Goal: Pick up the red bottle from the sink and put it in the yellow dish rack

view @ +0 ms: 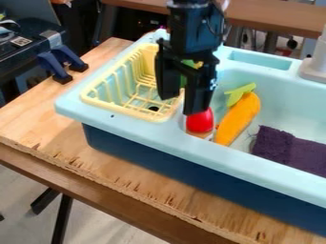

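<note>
The black two-finger gripper (181, 106) hangs over the near side of a pale blue plastic toy sink (127, 124), between a yellow wire-style dish rack (96, 101) and a rounded toy with a red top and a tan base (200, 121). Its fingers are spread, and nothing can be seen pinched between their tips. The red-topped toy sits at the basin's near left end, just below one fingertip in the view; right beside it leans an orange carrot-shaped toy with green leaves (238, 116), and a dark purple cloth (291, 150) lies farther right.

If the gripper came lower here, one finger could land on the red top and tip or roll the toy into the carrot, since the two are so close. The other could snag the rack's bars and drag it.

The fingers cover part of a green thing (189, 66) behind or between them, so its shape and exact place are unclear. The near rim hides the toys' lower ends, and whether the fingertip touches the red top can't be told
</note>
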You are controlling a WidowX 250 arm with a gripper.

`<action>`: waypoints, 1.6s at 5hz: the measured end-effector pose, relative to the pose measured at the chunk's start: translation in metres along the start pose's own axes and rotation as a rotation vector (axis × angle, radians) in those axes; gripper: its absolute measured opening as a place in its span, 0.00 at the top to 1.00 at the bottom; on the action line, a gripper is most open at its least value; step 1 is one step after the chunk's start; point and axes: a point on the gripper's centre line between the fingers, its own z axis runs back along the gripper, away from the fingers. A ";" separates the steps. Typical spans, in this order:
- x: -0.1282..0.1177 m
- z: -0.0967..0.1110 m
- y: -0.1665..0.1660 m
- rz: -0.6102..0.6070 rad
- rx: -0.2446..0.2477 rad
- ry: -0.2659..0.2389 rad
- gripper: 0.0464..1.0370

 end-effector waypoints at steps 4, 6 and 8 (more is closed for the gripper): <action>0.016 -0.009 -0.037 -0.089 0.029 0.008 0.07; 0.016 -0.007 -0.036 -0.084 0.057 0.003 0.53; 0.012 0.005 -0.037 -0.078 0.073 -0.035 0.66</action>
